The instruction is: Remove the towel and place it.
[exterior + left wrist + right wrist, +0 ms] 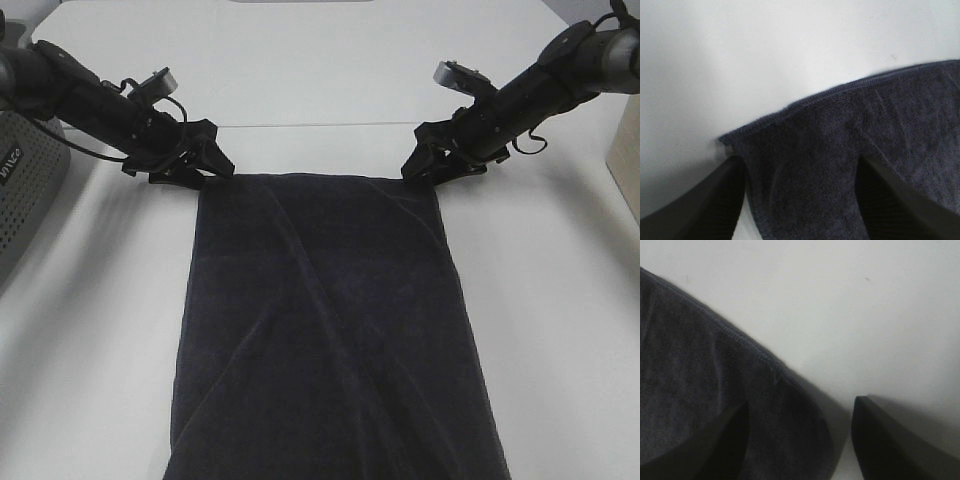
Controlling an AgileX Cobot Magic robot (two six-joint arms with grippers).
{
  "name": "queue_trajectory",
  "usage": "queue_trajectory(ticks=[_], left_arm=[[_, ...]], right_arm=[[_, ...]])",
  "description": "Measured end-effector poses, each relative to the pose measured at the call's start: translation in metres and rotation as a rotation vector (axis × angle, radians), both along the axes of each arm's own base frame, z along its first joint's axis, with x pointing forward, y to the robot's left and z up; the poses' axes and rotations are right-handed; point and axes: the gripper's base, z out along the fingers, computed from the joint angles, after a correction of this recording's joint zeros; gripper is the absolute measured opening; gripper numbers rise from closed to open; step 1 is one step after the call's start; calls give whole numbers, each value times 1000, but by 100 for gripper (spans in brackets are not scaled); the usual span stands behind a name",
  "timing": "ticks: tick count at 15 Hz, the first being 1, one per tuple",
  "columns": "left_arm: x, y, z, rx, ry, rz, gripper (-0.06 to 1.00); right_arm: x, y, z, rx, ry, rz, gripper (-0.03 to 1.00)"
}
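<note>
While the towel [335, 330] lies flat on the table [560, 330], your left gripper [800, 162] and right gripper [800, 404] straddle its far corners, jaws apart, gripping nothing. Grasping seems your step; next, close both evenly.

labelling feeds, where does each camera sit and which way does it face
Exterior high: mounted above, looking down at the table and dark towel; both arms, left end effector and right end effector show.
Left wrist: on the left arm, looking past its two fingers at a towel corner.
Right wrist: on the right arm, looking past its fingers at the other far corner.
Shared: all show towel and white table.
</note>
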Motion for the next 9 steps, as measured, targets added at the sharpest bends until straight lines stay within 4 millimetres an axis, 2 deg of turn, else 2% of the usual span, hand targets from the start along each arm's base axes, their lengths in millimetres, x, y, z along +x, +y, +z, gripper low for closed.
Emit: queue_trajectory(ticks=[2, 4, 5, 6, 9], left_arm=[[0, 0, -2, 6, 4, -5, 44], [-1, 0, -6, 11, 11, -7, 24], [-1, 1, -9, 20, 9, -4, 5], [0, 1, -9, 26, 0, 4, 1], [8, 6, -9, 60, -69, 61, 0]], right_arm=[[-1, 7, 0, -44, -7, 28, 47], [-2, 6, -2, -85, 20, 5, 27], [-1, 4, -4, -113, 31, -24, 4], [0, 3, -4, -119, 22, -38, 1], [16, -2, -1, -165, -137, -122, 1]])
